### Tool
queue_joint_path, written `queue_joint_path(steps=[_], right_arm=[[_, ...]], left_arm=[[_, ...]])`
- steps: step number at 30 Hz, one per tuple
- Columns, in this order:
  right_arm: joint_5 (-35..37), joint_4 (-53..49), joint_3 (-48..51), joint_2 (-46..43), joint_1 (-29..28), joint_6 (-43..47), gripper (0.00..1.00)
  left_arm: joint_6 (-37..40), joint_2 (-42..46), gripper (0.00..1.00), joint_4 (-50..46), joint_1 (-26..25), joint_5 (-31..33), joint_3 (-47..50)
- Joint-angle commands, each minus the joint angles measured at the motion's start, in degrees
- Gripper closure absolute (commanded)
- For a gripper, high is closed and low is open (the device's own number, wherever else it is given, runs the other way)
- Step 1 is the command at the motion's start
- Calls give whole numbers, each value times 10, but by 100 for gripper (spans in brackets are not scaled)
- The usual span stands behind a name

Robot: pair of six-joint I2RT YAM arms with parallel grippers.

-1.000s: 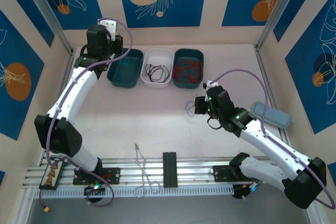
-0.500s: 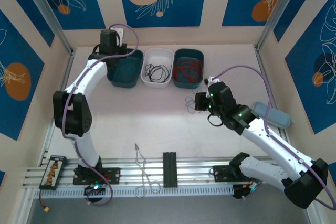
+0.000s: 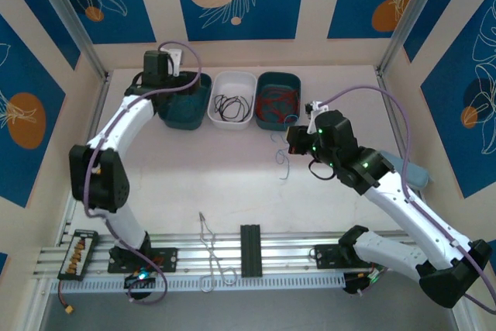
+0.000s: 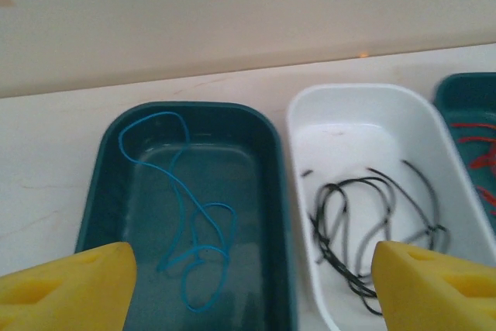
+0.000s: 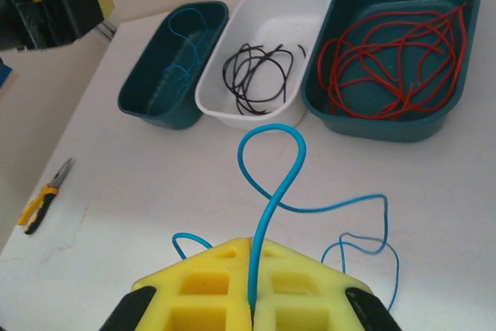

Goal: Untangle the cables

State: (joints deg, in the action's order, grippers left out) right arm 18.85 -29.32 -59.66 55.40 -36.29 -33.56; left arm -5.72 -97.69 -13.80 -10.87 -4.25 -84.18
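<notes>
My right gripper (image 5: 252, 292) was clamped on a blue cable (image 5: 267, 162) looping forward from it. My left gripper (image 4: 249, 273) hung with jaws apart above the teal tray (image 4: 93, 191) and its blue strand (image 4: 182, 215).

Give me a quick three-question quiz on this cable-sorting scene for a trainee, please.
1. True or false: the white tray holds red cables.
2. What does the right end effector grip? A a red cable; B a blue cable; C a black cable.
3. Fill in: the left end effector has its jaws ___.
Key: 1 false, it holds black cables, and the red cables lie in a teal tray; 2 B; 3 open.
</notes>
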Motion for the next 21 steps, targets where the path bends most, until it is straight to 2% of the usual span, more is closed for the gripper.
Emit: queue_joint_path(steps=[1,4,7,10,13,17,21], right_arm=[[-28,-31,-47,10,5,-7,100],[-60,-56,-86,25,12,1,100],[-103,-77,-127,42,17,13,100],[-156,-92,-164,57,21,28,100],[-204,-94,-193,70,23,41,100],[-253,-88,-220,85,25,46,100],[-298,-74,-240,98,25,43,100]], left_arm=[[-25,92,20,85,7,-120,87],[-47,162,20,206,4,-223,200],[-78,213,21,327,0,-283,304],[-80,247,21,398,-14,-322,376],[-43,267,20,403,-45,-337,419],[45,282,20,394,-108,-333,463],[103,279,19,446,-162,-321,502]])
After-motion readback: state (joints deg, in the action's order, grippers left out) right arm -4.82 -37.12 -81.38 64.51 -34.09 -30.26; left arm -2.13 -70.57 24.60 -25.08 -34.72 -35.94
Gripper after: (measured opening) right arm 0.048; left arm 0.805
